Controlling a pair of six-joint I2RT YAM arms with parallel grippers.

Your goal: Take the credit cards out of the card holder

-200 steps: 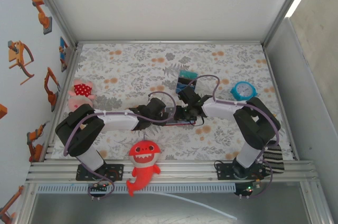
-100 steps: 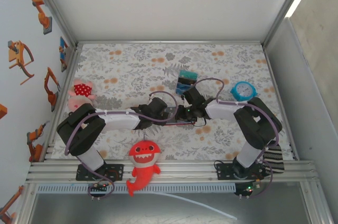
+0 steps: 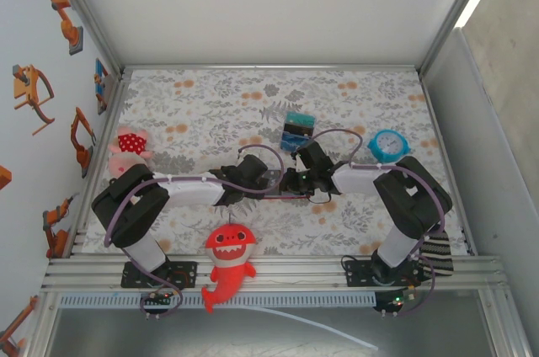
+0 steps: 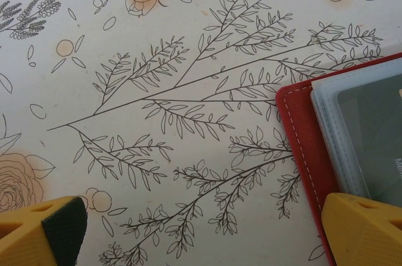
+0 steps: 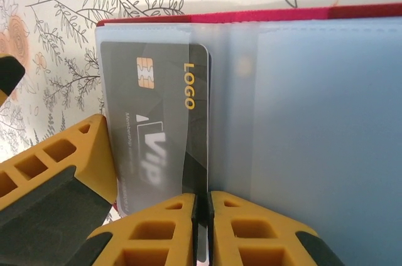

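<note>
Tablecloth (image 3: 210, 104): floral print, lying flat across the table.
Shark plush (image 3: 228, 258): red, lying at the near edge.
Pink plush (image 3: 129, 148): sitting by the left edge.
Alarm clock (image 3: 387, 145): blue, resting toward the right.
Striped block (image 3: 296, 128): teal-blue-black, sitting mid-table.

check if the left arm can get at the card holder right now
Probably yes: the left gripper is open right at the card holder, one fingertip over its red border, and nothing lies between them.

One card holder (image 5: 251, 15), one credit card (image 5: 157, 122), perhaps more, two plush toys (image 3: 229, 256), one clock (image 3: 388, 145), one block (image 3: 296, 128).
</note>
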